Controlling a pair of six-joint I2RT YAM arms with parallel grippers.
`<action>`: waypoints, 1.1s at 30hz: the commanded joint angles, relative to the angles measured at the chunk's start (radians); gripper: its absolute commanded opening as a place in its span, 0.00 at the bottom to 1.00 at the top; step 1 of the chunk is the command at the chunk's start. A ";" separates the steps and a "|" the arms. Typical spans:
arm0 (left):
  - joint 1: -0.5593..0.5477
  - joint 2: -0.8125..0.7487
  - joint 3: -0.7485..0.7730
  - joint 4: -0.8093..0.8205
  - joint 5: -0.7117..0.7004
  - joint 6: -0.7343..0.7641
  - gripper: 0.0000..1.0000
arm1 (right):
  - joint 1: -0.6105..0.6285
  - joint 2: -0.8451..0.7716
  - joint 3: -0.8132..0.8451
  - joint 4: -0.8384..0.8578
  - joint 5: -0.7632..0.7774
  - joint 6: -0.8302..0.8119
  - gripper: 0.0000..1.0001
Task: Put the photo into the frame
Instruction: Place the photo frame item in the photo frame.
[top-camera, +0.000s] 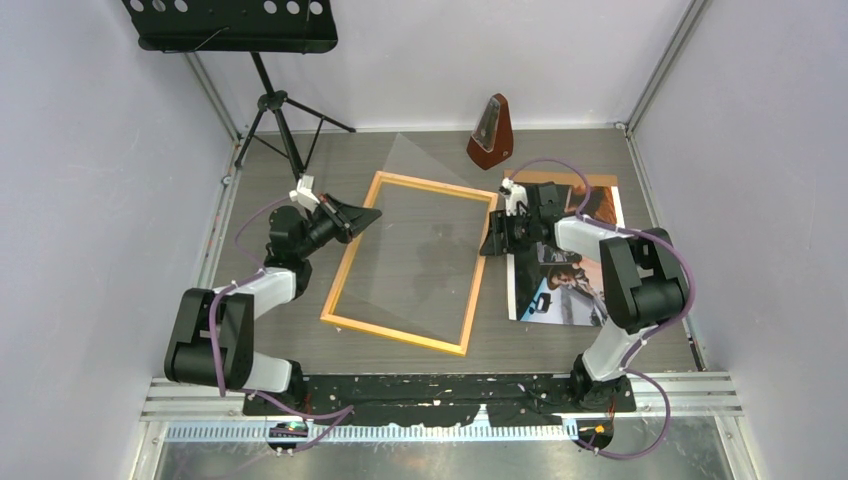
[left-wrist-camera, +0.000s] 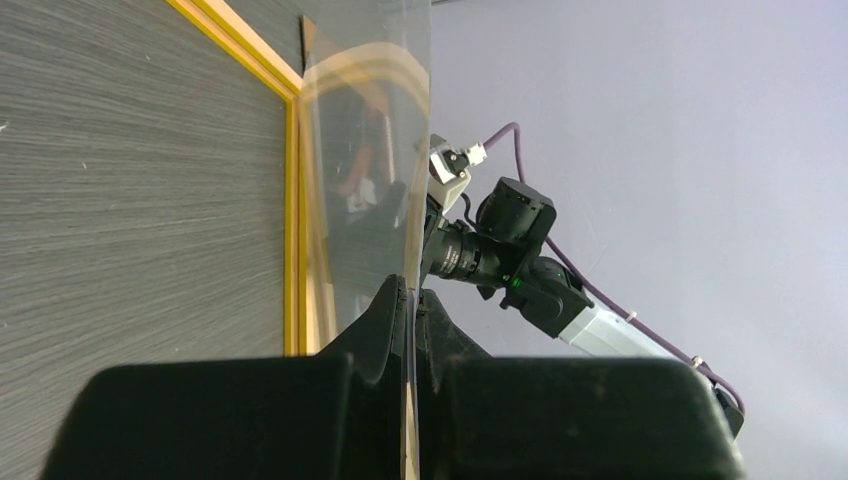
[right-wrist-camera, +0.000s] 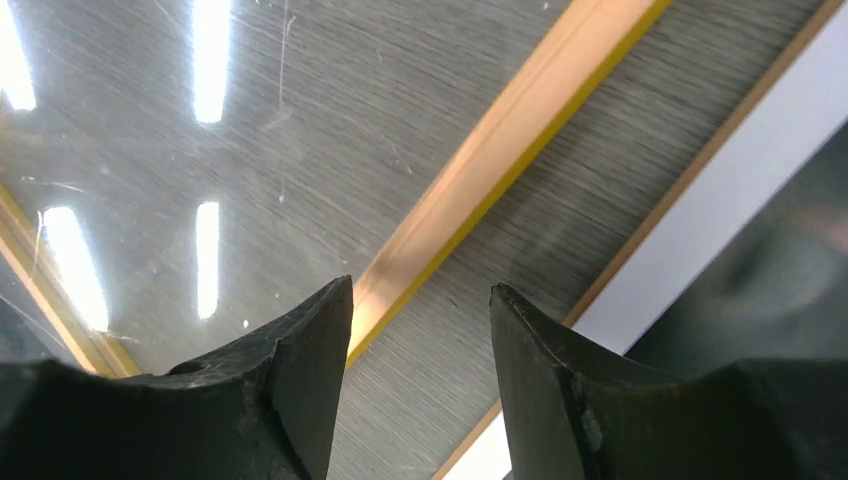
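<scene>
The frame (top-camera: 349, 262) of thin yellow-orange strips lies flat in the middle of the table. The photo (top-camera: 565, 285) lies to its right, partly under my right arm. My left gripper (top-camera: 365, 215) is shut on the left edge of a clear pane (top-camera: 420, 215), which is tilted up over the frame. In the left wrist view the pane (left-wrist-camera: 365, 150) runs edge-on between the shut fingers (left-wrist-camera: 392, 310). My right gripper (top-camera: 490, 238) is open at the frame's right side. It hovers over the frame strip (right-wrist-camera: 500, 150) near the photo's white border (right-wrist-camera: 720, 190), with nothing between its fingers.
A brown backing sheet (top-camera: 603, 181) peeks out under the photo's far end. A wooden metronome (top-camera: 491, 132) stands at the back. A black music stand (top-camera: 235, 25) on a tripod (top-camera: 275, 110) stands at the back left. White walls close in both sides.
</scene>
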 joint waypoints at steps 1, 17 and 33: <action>-0.004 0.012 0.014 0.015 0.013 0.027 0.00 | 0.030 0.030 0.066 0.036 -0.014 0.019 0.58; -0.002 0.017 0.016 0.015 0.015 0.034 0.00 | 0.045 -0.018 0.020 0.052 -0.005 -0.003 0.50; -0.001 0.017 0.016 0.015 0.018 0.035 0.00 | 0.042 -0.034 -0.007 0.053 0.002 -0.026 0.41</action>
